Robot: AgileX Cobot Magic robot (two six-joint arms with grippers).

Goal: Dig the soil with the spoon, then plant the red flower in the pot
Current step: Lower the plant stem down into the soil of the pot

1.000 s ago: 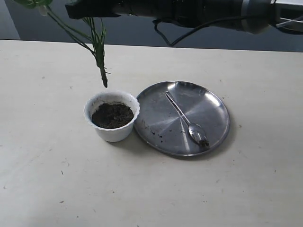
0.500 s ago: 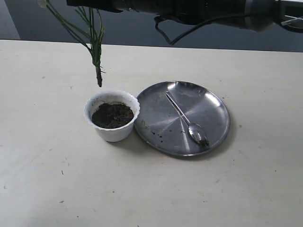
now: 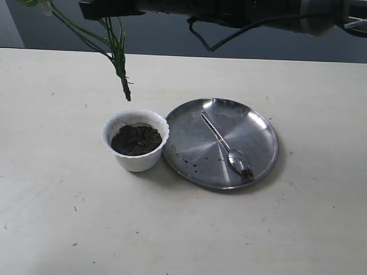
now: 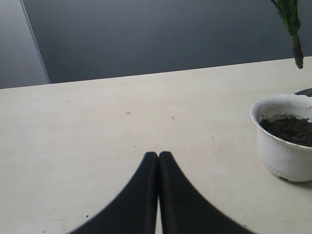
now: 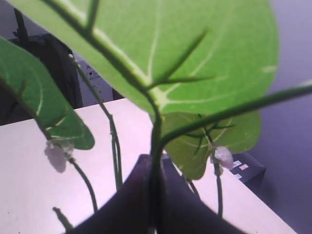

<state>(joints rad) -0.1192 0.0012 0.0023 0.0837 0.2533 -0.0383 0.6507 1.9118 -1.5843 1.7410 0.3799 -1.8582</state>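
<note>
red flower (image 3: pixel 117 57): its stems are swinging, and the dark bottom tip is now a bit more to the right and a bit lower than half a second ago | tip is hanging above the back rim of the pot (image 3: pixel 136 141), not touching | right gripper (image 5: pixel 152 195) is moving it, squeezing a stem

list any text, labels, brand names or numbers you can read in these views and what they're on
No text can be read in any view.
Small coloured stickers on a dark object behind the leaves, right wrist view: too small and blurred to read.
The pot, steel plate, spoon and table: no markings visible.
</note>
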